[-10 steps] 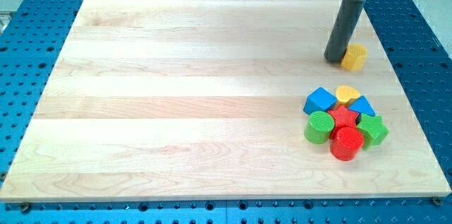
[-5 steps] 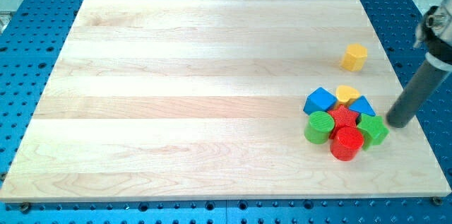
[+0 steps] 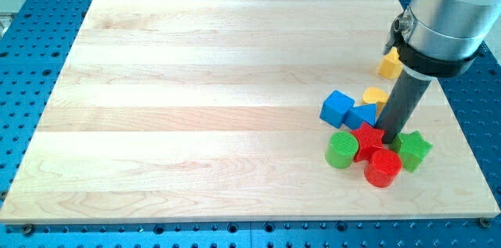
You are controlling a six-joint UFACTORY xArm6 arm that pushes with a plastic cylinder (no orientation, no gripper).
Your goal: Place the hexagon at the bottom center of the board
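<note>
I am working with no hand that opens or closes, only a rod. My tip (image 3: 390, 137) is sitting inside the cluster at the view's lower right, against the red star (image 3: 366, 140), with the green star (image 3: 415, 148) just beside it on the view's right. The red cylinder (image 3: 383, 168), green cylinder (image 3: 340, 150), blue triangle (image 3: 362, 115), blue cube (image 3: 337, 107) and yellow heart (image 3: 374, 94) are crowding round.

The yellow hexagon (image 3: 387, 65) is lying apart, toward the view's top right, half hidden behind my arm and well away from the bottom centre of the bench (image 3: 196, 123).

I am judging it light, stiff and quick to slide or spin. I should be pushing a flat side from above, through its middle. It looks squat, with no real long axis, and I cannot tell its facing.
</note>
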